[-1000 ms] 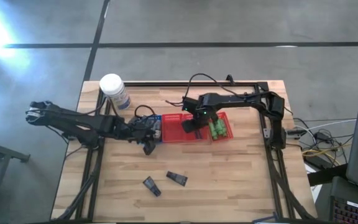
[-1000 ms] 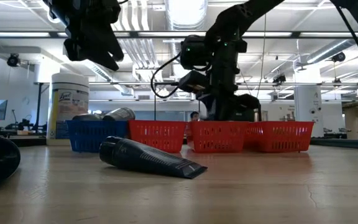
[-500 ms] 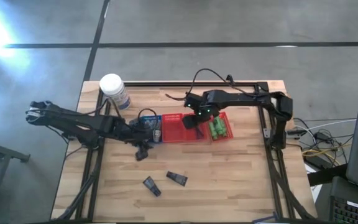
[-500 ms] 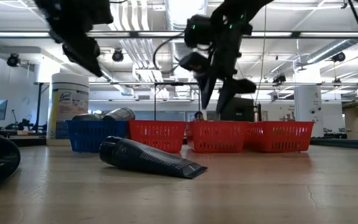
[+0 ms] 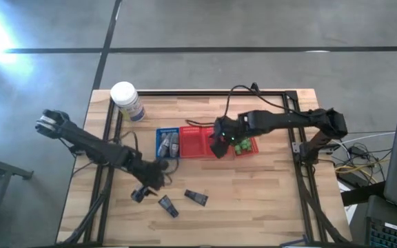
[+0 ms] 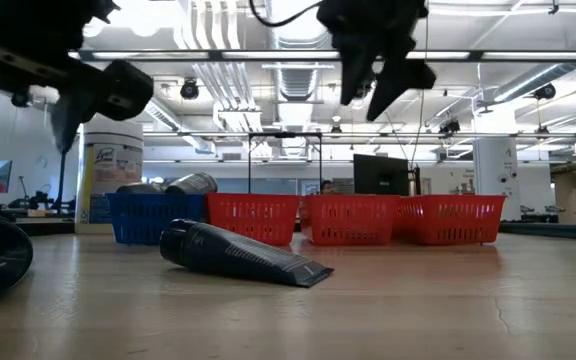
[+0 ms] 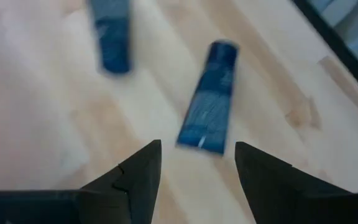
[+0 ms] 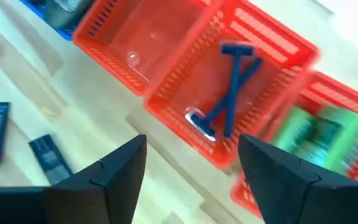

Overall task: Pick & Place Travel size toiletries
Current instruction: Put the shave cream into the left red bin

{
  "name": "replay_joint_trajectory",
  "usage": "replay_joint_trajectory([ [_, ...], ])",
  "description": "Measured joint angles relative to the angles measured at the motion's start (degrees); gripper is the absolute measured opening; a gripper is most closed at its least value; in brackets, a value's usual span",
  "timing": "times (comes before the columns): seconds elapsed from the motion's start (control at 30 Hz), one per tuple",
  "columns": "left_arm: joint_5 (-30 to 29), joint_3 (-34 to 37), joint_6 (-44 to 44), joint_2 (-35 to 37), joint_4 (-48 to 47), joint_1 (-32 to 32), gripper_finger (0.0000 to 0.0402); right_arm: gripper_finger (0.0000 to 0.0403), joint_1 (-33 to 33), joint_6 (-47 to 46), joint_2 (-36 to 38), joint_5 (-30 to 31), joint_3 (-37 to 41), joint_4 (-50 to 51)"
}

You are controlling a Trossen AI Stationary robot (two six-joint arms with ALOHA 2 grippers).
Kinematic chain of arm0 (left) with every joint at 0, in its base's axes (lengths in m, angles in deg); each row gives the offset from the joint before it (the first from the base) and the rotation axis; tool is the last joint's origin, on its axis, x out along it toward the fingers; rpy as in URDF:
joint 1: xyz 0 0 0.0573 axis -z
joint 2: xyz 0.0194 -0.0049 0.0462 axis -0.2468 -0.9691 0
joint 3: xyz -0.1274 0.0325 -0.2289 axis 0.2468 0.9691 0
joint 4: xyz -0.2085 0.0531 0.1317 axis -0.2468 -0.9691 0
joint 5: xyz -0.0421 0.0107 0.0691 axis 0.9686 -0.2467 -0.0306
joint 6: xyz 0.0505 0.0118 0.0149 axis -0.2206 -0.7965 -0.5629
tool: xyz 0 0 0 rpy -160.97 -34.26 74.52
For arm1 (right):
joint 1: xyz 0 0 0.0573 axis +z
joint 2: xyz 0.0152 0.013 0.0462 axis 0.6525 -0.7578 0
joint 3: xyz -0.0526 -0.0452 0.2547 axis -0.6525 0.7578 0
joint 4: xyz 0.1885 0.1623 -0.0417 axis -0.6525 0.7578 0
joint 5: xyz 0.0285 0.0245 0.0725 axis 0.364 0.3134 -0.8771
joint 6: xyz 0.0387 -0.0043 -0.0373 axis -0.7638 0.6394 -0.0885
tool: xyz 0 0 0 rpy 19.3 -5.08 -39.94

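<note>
Two flat black packets lie on the table near its front edge [image 5: 167, 205] [image 5: 196, 198]. My left gripper [image 5: 138, 195] is open and empty just to their left. In the left wrist view [image 7: 197, 155] one packet [image 7: 207, 104] lies ahead of the fingers and the other [image 7: 110, 34] farther off. My right gripper [image 5: 218, 146] is open and empty above the red baskets, and high up in the low view [image 6: 378, 60]. Thin T-shaped sticks [image 8: 232, 87] lie in the middle red basket [image 8: 185, 118]. Green bottles [image 5: 242, 145] fill the right red basket. Grey tubes [image 5: 167, 143] lie in the blue basket.
A white-lidded jar [image 5: 126, 100] stands at the far left of the table. The blue basket [image 6: 158, 215] and the red baskets [image 6: 353, 218] stand in a row across the middle. Bare wood lies to the right of the packets, toward the front edge.
My left gripper has gone from the blue basket toward the table's near edge and down, ending beside the two black packets. My right gripper has risen out of the middle red basket and drawn back a little toward the table's right edge.
</note>
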Motion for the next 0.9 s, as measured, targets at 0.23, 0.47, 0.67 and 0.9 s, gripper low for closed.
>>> replay_joint_trajectory([
  [0.23,-2.4,-0.2,-1.5,-9.3,9.8,6.7,0.0209,0.0286,4.9,-2.6,1.6,4.0,0.4,4.4],
  [0.47,-4.2,-3.4,-1.5,-17.5,11.7,8.4,0.0209,0.0317,6.4,-1.8,1.2,4.1,0.5,5.3],
  [0.67,-4.3,-6.9,-1.7,-21.6,12.9,8.4,0.0210,0.0337,6.5,-0.9,0.9,4.1,0.7,6.9],
  [0.9,-4.8,-7.5,-1.6,-23.7,13.1,8.4,0.0252,0.0354,6.6,0.6,0.9,4.1,0.7,8.2],
])
